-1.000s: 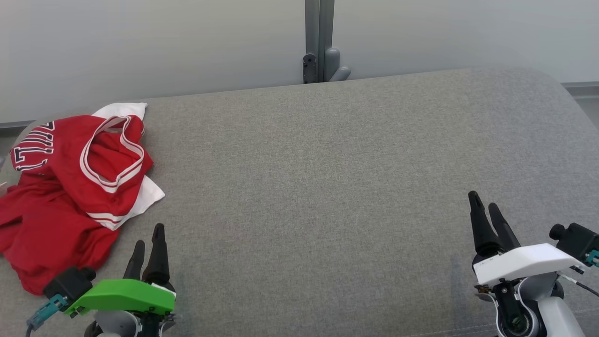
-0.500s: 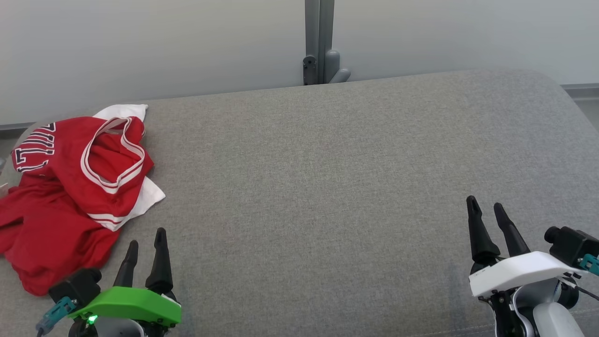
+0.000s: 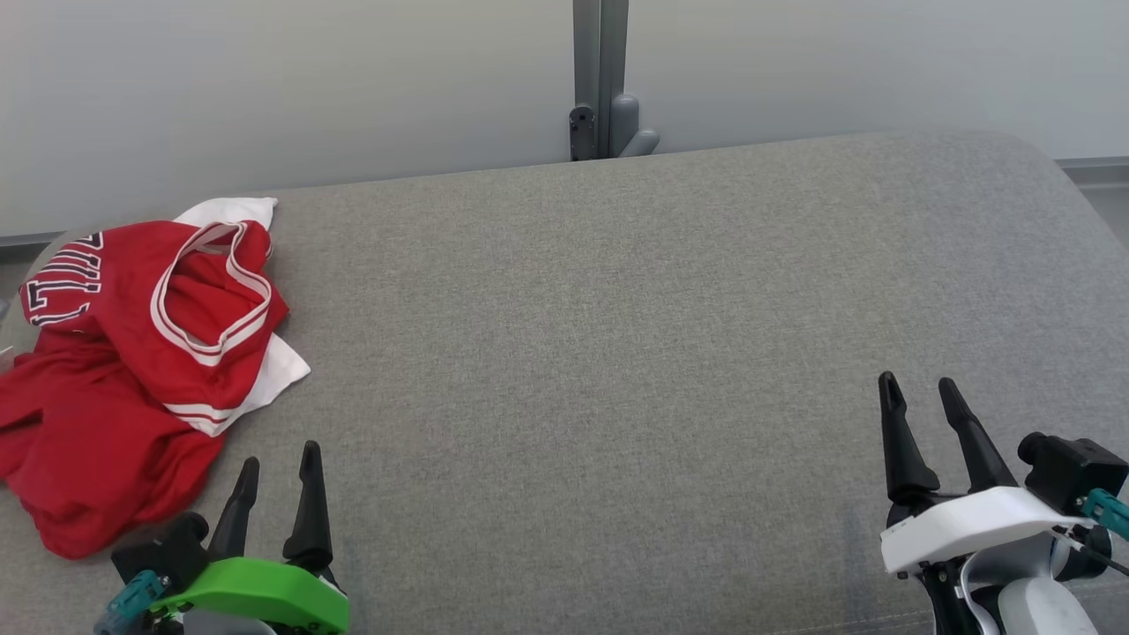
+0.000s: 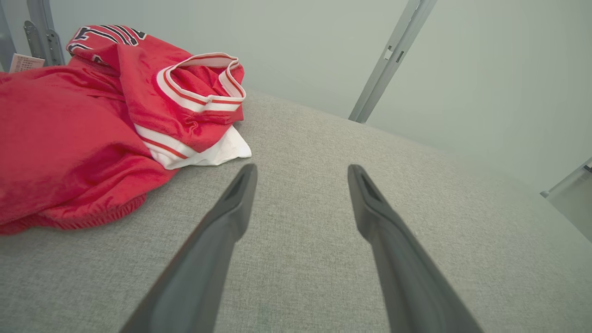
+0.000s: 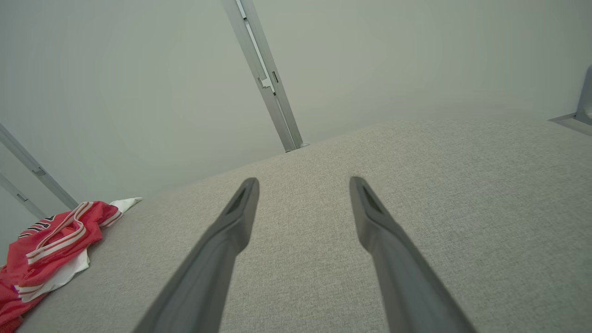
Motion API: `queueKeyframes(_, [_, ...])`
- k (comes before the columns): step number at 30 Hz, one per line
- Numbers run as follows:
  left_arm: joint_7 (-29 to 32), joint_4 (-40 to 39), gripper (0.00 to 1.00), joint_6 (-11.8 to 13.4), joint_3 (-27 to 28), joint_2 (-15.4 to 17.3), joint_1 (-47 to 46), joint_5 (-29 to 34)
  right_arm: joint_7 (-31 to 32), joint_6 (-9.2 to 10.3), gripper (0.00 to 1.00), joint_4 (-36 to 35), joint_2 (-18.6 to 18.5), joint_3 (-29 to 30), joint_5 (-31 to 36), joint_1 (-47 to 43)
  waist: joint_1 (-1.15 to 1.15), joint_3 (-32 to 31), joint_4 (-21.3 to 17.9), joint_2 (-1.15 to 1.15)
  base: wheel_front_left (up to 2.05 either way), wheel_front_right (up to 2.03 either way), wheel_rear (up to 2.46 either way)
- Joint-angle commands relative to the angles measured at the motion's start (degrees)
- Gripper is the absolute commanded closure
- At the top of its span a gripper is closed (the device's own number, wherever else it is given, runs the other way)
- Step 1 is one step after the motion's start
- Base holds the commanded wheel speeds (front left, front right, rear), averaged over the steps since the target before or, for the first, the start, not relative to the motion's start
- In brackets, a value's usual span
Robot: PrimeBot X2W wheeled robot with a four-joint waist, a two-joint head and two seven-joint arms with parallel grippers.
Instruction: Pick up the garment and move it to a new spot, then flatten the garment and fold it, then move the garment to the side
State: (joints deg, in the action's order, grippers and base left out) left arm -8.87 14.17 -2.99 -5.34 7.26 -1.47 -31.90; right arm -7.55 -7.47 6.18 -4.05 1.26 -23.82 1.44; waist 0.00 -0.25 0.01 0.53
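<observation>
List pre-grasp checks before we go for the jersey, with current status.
1. Open and empty, left pincer: ok.
2. Open and empty, right pincer: ok.
3. Target near: garment lies crumpled just ahead-left of the left pincer, untouched: ok.
4. Grasp point: white-trimmed opening exposed on top of the heap: ok.
5. Drop spot: grey surface bare between the two pincers: ok.
6. Whole garment on the surface: cannot tell, its left side runs off the head view.
</observation>
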Motion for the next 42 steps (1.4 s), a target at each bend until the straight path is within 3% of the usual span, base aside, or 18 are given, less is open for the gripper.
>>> queueKeyframes(1, [-0.64,-0.3,0.0,-0.32,0.18,0.66,0.24,2.03,-0.74,-0.02,0.0,-1.17,-0.45,0.09,1.97,-0.11,0.0,0.04,-0.04,-0.3,0.0,0.0,0.0])
queueKeyframes(20, [-3.03,0.92,0.0,-0.59,1.24,0.01,2.16,13.48,-3.75,-0.02,0.0,-2.61,-0.72,0.19,11.51,-1.58,0.0,0.14,0.58,-0.38,0.0,0.0,0.0])
queueKeyframes(42, [-5.35,2.15,0.0,-0.7,4.35,-0.52,3.38,22.13,-6.43,-0.03,0.0,-3.94,-0.3,0.74,18.58,-3.14,0.0,0.07,1.11,-0.47,0.0,0.0,0.0])
